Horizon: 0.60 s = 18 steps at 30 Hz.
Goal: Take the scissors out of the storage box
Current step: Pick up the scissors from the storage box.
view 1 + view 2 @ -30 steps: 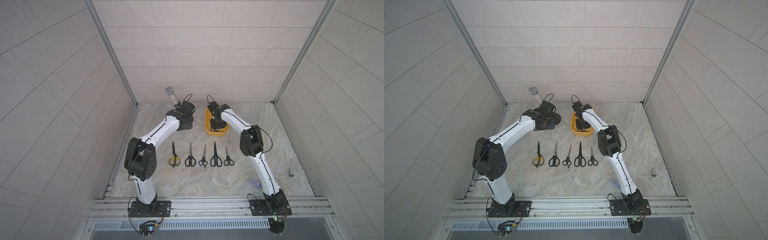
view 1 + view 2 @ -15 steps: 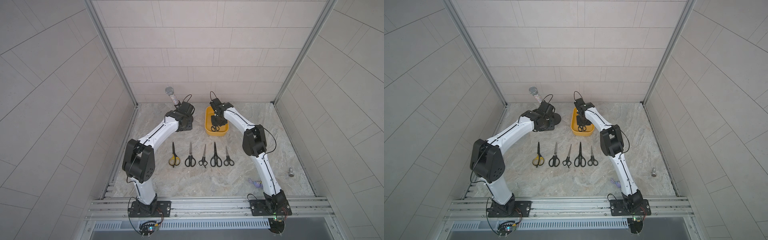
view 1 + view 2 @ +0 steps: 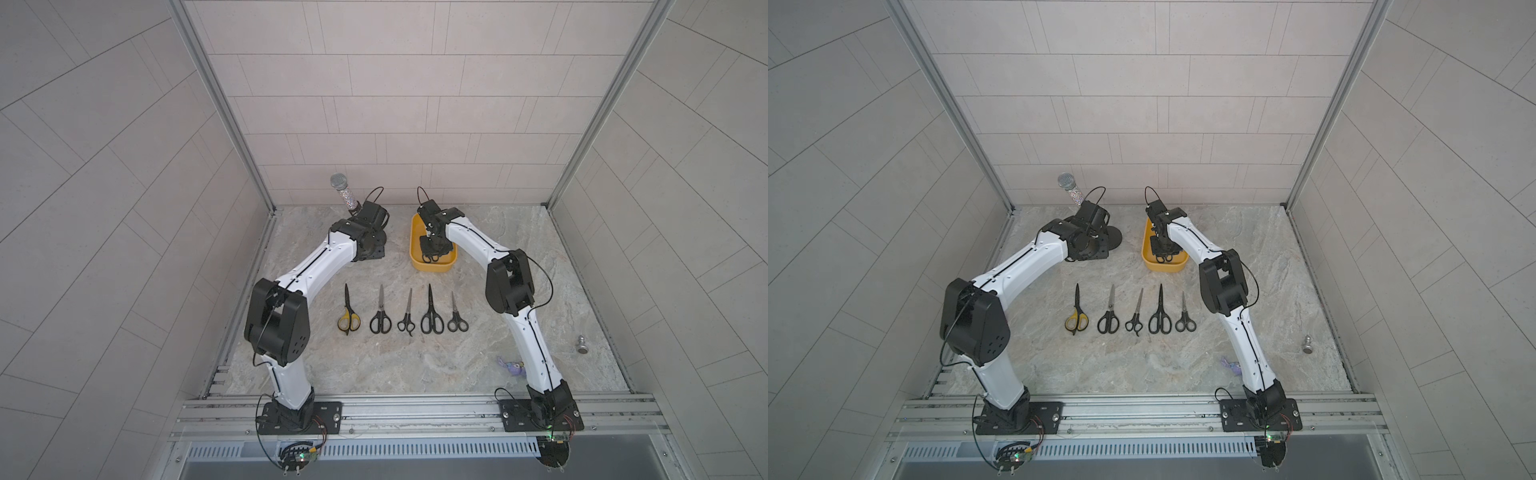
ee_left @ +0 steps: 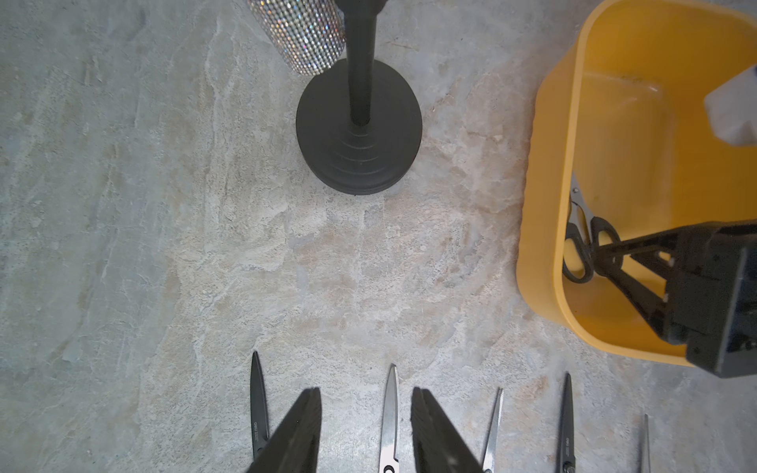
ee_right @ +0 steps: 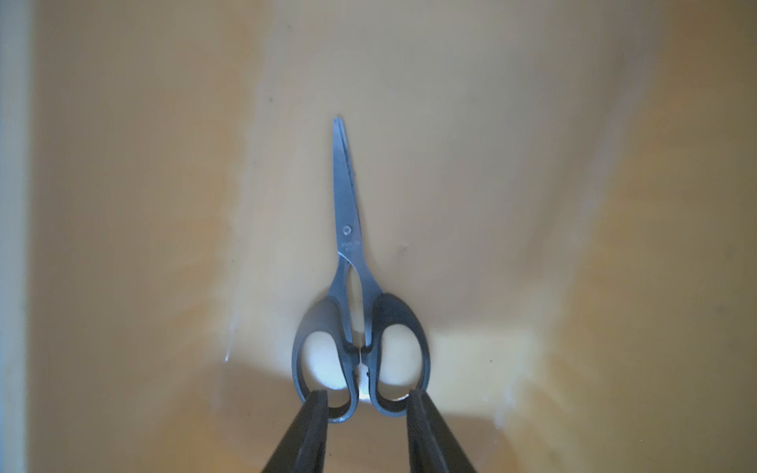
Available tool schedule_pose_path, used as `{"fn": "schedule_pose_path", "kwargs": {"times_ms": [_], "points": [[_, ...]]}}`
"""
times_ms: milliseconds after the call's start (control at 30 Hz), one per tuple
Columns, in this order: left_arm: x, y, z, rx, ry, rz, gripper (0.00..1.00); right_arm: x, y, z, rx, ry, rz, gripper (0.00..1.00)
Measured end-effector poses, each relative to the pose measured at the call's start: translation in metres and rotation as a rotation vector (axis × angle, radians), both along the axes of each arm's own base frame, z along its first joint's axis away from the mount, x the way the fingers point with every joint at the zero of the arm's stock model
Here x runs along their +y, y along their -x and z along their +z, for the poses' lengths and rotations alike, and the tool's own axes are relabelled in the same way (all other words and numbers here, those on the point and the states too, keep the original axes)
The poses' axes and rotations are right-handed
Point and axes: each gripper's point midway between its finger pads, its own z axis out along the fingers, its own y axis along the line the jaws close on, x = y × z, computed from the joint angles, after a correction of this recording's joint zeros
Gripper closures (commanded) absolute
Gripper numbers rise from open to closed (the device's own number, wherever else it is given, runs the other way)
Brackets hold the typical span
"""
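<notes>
Top views, row: the row of five scissors lies side by side on the tabletop, blades toward the box and handles toward the arm bases. We read it as the set-down line for pairs already out.
Top views, box: the storage box sits just beyond the row, and the last pair of scissors lies inside, so we reckon one pick is left.
Top views, arms: the right arm reaches down into the box. The left arm hangs beside the microphone stand, well clear, likely to leave room.
Left wrist, left fingers: the left fingers are apart with nothing between them, hovering over the row's blade tips.
Left wrist, box: the right fingers slope down to the handle loops at the box end nearest the row.
Right wrist, last pair: it lies flat on the box floor, blades closed and pointing away from the fingers, handles nearest. That looks like the easy end to take.
Right wrist, right fingers: they are apart, one tip at each loop's outer edge, both handles between them. Pinching or only touching, we cannot tell.
</notes>
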Motion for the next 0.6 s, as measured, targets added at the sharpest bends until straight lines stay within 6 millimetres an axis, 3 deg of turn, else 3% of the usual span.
{"fn": "schedule_pose_path", "kwargs": {"times_ms": [267, 600], "points": [[0.000, 0.000, 0.002, 0.001, -0.002, -0.003, 0.58, 0.004, -0.014, 0.008, -0.043, -0.006, 0.025, 0.63], [0.000, -0.001, 0.004, -0.004, -0.004, -0.009, 0.58, 0.003, -0.002, -0.031, 0.054, 0.018, 0.049, 0.66]]}}
